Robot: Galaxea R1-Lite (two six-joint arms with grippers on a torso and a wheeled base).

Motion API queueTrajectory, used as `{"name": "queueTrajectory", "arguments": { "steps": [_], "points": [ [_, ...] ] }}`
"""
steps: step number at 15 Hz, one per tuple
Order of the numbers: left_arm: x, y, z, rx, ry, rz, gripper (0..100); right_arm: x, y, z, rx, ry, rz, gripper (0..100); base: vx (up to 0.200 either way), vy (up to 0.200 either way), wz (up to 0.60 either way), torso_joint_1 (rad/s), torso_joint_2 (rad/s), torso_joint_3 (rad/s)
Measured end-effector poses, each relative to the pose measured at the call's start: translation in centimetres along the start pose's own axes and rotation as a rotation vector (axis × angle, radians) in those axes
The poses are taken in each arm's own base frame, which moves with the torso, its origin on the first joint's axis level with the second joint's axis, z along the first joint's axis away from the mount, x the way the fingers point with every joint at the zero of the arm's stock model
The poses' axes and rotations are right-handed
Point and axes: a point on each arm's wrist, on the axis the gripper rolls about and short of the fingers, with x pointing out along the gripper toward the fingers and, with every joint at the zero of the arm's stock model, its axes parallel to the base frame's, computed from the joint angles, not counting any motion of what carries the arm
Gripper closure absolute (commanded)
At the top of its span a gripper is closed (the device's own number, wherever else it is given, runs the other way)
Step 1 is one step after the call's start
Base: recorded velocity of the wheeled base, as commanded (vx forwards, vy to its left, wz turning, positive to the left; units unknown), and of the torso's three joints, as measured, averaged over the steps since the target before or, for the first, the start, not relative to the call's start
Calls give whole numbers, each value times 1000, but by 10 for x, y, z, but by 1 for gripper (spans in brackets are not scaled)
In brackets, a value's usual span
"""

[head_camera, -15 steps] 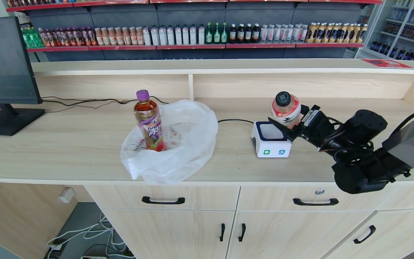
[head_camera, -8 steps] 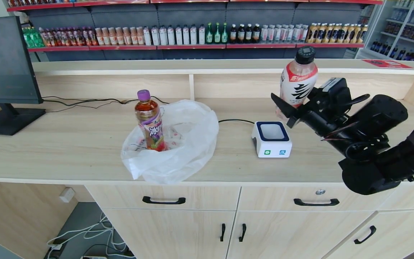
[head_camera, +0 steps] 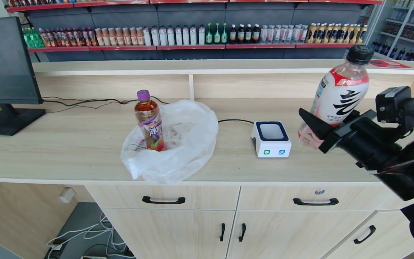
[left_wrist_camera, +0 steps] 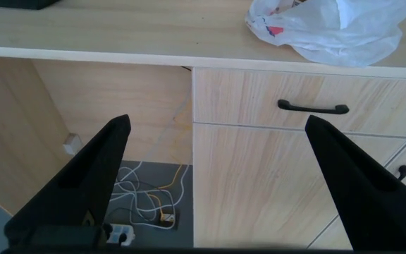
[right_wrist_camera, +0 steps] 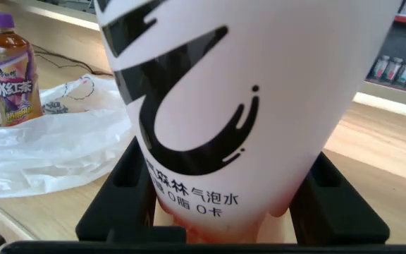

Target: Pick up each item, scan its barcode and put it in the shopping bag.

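My right jaws gripped the black-capped drink bottle (head_camera: 336,99), upright, aloft, right of the barcode scanner (head_camera: 271,139); left jaws hung wide; I was carrying the drink bottle right, away from the scanner and the shopping bag (head_camera: 192,144) beside the tea bottle (head_camera: 149,122).

One purple-capped bottle (head_camera: 149,124), one black-capped bottle (head_camera: 338,95), one shopping bag (head_camera: 192,124), one scanner (head_camera: 271,139) and one monitor (head_camera: 5,61) are present.

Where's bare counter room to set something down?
Widest bare counter lies between monitor stand and shopping bag. A narrower strip separates bag and scanner. Right of the scanner, the right end effector holding the white bottle crowds it.
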Motion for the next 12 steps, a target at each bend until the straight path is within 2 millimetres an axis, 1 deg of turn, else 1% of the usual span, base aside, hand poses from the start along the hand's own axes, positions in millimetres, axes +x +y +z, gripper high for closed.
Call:
{"name": "queueTrajectory", "arguments": {
  "steps": [2,6,10,12],
  "points": [
    [0,0,0,-1,0,0,0,-12,-4,3,12,12,-21,100,0,0,0,0,0,0],
    [0,0,0,-6,0,0,0,-28,-11,7,-5,27,-60,100,0,0,0,0,0,0],
    [0,0,0,-10,0,0,0,-28,-16,6,-13,30,-78,100,0,0,0,0,0,0],
    [0,0,0,-15,0,0,0,-28,-17,2,-11,45,-82,100,-200,0,0,5,2,5]
  ]
}}
